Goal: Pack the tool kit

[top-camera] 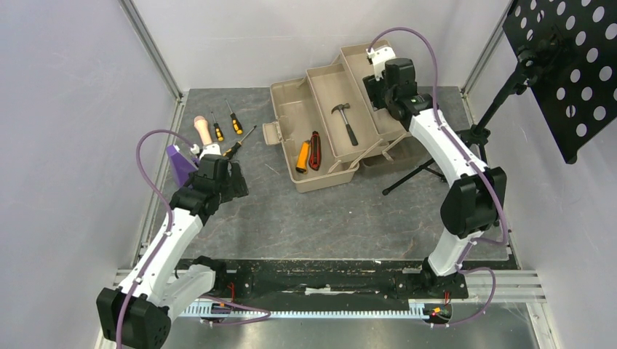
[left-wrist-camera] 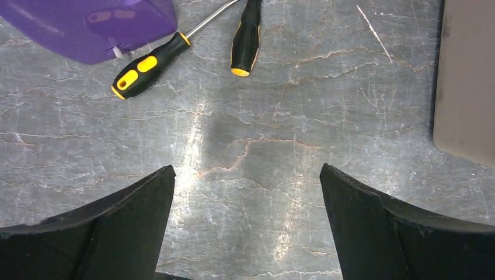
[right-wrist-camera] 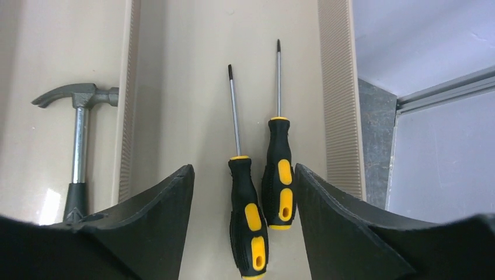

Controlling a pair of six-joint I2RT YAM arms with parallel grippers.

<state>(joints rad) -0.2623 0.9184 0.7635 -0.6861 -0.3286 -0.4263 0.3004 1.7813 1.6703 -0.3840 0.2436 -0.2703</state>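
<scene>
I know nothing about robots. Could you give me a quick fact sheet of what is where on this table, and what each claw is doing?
toolbox: open, trays folded out
hammer: lying in the middle tray
utility knife: in the near compartment, beside an orange tool
packed screwdrivers: two, side by side in the far tray
loose screwdrivers: three, on the table
right gripper: open, over the packed pair
left gripper: open, above bare table

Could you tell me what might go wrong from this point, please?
1. The open right gripper straddles two screwdrivers lying in the far tray; lifting askew could drag one out.
2. The open left gripper might nudge the purple block when reaching for the loose screwdriver beside it.
</scene>
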